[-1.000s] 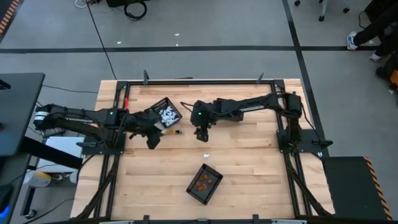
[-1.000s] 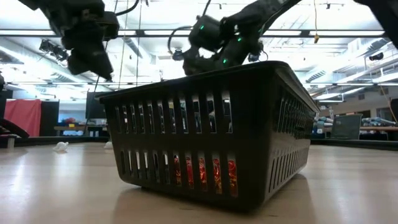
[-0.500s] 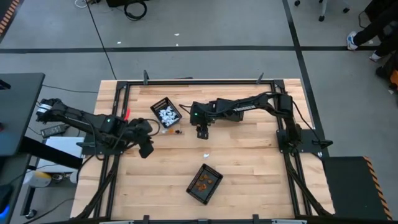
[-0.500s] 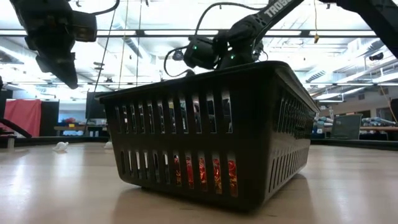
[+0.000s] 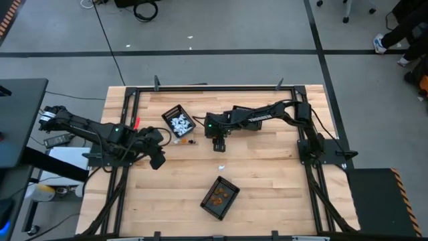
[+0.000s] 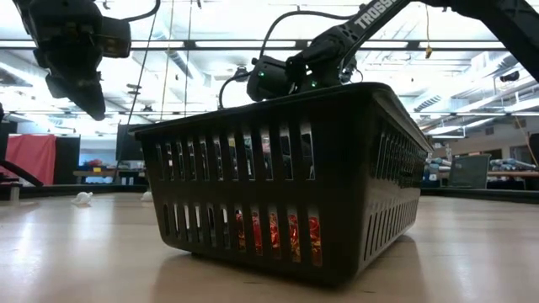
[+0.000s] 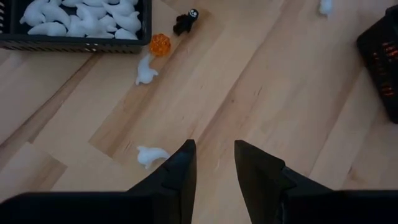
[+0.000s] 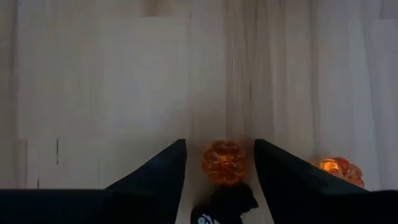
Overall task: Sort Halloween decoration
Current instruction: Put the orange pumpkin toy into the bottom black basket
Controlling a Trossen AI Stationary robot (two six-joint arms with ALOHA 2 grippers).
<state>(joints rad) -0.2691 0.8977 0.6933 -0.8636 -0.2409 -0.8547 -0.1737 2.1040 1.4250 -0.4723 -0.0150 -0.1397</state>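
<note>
The right gripper [image 8: 219, 163] hangs over the wooden table [image 5: 267, 174], fingers spread and empty, straddling an orange pumpkin trinket [image 8: 224, 162] beside a black figure [image 8: 227, 204], placed for a pick. The left gripper [image 7: 214, 163] waits half-open and empty near a loose white ghost [image 7: 151, 155]. Sorted ghosts fill one black basket [image 5: 172, 112]; orange pieces lie in another basket [image 5: 229, 199].

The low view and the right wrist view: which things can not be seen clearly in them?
- Low view: the front basket hides most of the table; its orange trinkets show only through slots.
- Right wrist view: the black trinket is cut off by the edge; a second orange trinket sits partly behind a finger.
</note>
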